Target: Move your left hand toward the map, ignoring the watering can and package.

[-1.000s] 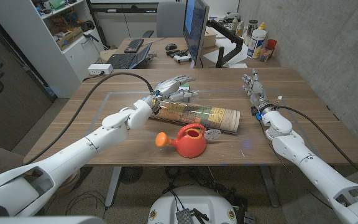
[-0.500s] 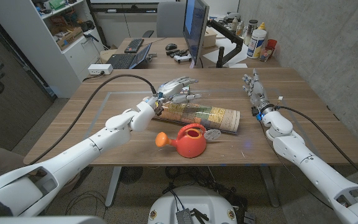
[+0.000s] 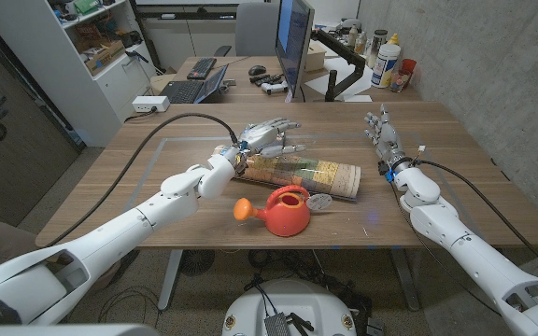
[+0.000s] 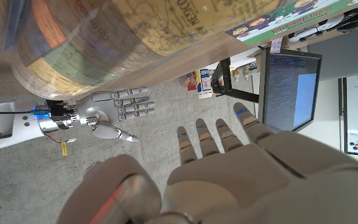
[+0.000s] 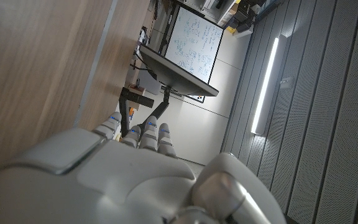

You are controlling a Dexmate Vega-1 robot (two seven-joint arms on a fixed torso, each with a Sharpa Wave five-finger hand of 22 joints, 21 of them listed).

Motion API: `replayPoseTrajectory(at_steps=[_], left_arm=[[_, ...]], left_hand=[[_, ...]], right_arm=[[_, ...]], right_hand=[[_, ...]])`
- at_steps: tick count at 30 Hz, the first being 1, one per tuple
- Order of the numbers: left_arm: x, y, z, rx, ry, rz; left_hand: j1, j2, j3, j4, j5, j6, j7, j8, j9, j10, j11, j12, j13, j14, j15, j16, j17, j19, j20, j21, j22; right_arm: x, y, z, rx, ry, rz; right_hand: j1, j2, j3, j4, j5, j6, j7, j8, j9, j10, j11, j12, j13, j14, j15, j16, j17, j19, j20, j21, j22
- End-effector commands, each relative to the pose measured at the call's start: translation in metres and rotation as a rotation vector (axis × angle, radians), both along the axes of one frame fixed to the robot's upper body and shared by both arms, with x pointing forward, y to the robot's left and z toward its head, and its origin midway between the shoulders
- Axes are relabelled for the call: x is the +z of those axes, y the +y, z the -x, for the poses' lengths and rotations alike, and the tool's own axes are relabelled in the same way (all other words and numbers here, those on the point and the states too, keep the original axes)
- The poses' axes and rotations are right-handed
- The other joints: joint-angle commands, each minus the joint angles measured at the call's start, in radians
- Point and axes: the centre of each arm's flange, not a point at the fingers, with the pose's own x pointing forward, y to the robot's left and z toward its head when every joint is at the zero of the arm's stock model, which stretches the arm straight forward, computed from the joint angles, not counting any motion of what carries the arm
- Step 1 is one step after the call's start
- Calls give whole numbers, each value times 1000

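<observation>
- Lying across the middle of the wooden table, one rolled map is seen, printed in yellow, green and tan patches inside a clear wrap.
- One red watering can with an orange spout is set just in front of the map, and a round package lies between the two.
- Compared with a second ago, the left hand is found slightly further right, over the map's left end, fingers spread and nothing held.
- The right hand is kept upright above the table well right of the map, fingers straight and close together, unchanged.
</observation>
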Motion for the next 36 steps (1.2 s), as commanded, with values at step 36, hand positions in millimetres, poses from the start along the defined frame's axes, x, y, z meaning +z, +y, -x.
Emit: replayPoseTrajectory(at_steps=[36], left_arm=[[-18,-14,-4,-26,30,-32]], left_hand=[[10,4,1,2,18,6,-7,-5,3,-9,0,-3,5,1,-56,-2,4,-5,-9,-1,2]], right_arm=[[-4,-5,-1,-26,18,-17]], right_hand=[[1,10,1,-1,6,10,-7,8,2,14,2,14,3,-1,-3,8,0,-7,-5,7,2]])
